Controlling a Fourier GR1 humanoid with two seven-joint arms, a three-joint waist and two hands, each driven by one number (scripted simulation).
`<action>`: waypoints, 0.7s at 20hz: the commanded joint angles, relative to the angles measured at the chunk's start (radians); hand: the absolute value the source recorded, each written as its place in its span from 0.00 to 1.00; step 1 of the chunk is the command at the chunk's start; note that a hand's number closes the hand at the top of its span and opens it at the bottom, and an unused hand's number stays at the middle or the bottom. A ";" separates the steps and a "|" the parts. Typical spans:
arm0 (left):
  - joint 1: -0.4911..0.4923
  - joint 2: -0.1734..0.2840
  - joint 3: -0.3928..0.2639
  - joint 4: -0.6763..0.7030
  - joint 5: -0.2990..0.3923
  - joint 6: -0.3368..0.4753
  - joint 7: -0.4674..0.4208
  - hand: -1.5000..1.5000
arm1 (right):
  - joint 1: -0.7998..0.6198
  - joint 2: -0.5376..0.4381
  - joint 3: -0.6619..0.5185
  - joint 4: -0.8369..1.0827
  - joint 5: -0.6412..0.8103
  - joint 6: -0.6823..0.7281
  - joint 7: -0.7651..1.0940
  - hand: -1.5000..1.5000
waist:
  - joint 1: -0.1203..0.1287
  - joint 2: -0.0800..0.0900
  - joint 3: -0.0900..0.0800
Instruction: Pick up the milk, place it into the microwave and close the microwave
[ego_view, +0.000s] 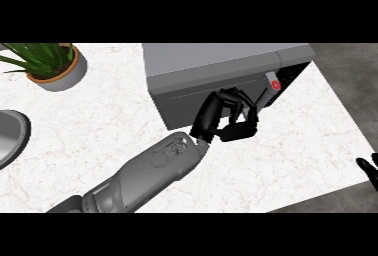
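The milk cannot be made out anywhere; if it is inside the microwave (221, 65), the closed-looking front is hiding it. The microwave is sitting on the white marbled counter (96, 135) toward the far right, its grey top facing up and its dark front panel facing the lower right. A small red mark (275, 84) is showing on the front near its right end, beside a darker strip at the microwave's right edge.

The left robot hand (225, 117) is reaching across from the lower left on a long grey forearm and is lying against the microwave's front panel. Its black fingers are stretching along the panel toward the red mark, bent rather than straight, and they are closing around nothing that can be seen. The hand is touching or pressing the door face; whether the door is fully shut cannot be told.

The right robot hand (368, 170) is showing only as a few black fingers at the right edge, off the counter's side, raised and spread, holding nothing.

The counter is ending at the right in a slanted edge, with dark grey floor beyond it. At the far left corner a potted plant (48, 65) is standing in a grey pot with a tan rim. A round metal rim (11, 137) is entering from the left edge, well apart from the microwave.
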 joint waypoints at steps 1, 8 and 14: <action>-0.064 0.001 0.067 0.103 0.056 -0.022 -0.015 1.00 | -0.001 -0.011 -0.006 -0.016 -0.028 0.001 0.013 0.00 | -0.013 0.011 0.000; -0.042 0.001 0.087 0.112 0.131 0.009 -0.052 1.00 | -0.024 -0.022 -0.017 -0.029 -0.066 -0.005 0.024 0.00 | -0.020 0.019 0.000; -0.051 0.001 0.086 0.123 0.143 0.047 -0.124 1.00 | -0.031 -0.038 -0.006 -0.051 -0.092 0.021 0.031 0.00 | -0.017 0.019 0.000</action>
